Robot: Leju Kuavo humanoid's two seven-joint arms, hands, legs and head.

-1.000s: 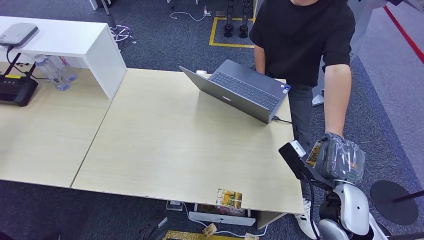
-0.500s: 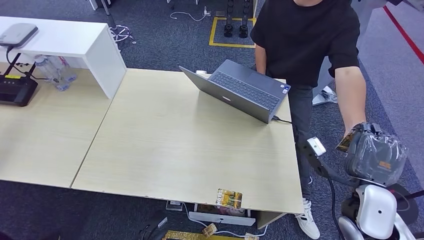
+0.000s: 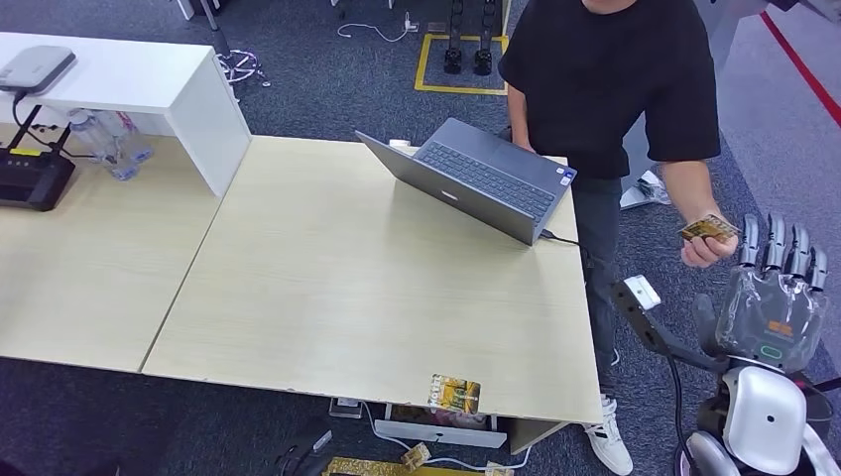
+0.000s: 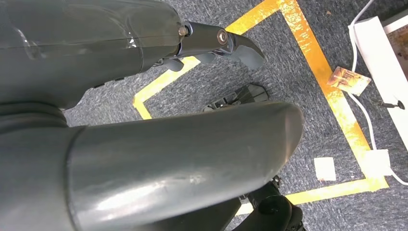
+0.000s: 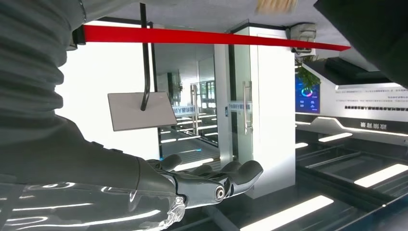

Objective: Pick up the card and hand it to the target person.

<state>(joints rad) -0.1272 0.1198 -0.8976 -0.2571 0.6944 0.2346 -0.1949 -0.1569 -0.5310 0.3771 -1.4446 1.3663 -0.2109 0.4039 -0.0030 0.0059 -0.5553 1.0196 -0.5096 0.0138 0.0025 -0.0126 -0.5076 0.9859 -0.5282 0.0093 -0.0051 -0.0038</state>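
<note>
A person in a black shirt (image 3: 615, 79) stands at the table's far right corner and holds a gold card (image 3: 707, 229) between their fingers. My right hand (image 3: 776, 288) is raised beside the table's right edge, just below and right of that card, fingers straight and apart, holding nothing. In the right wrist view the right hand (image 5: 207, 183) lies flat and bare. A second gold card (image 3: 454, 394) lies at the table's front edge. My left hand (image 4: 144, 115) hangs over the floor with nothing in it.
An open grey laptop (image 3: 476, 178) sits at the table's (image 3: 347, 288) far right. A white shelf (image 3: 149, 79), water bottles (image 3: 109, 144) and a black router (image 3: 35, 178) stand at the left. Carpet, yellow floor tape (image 4: 312, 62) and cables lie below.
The card has passed from my right hand to the person's hand. The person has drawn it up and away. My right hand has opened its fingers and moved right.
</note>
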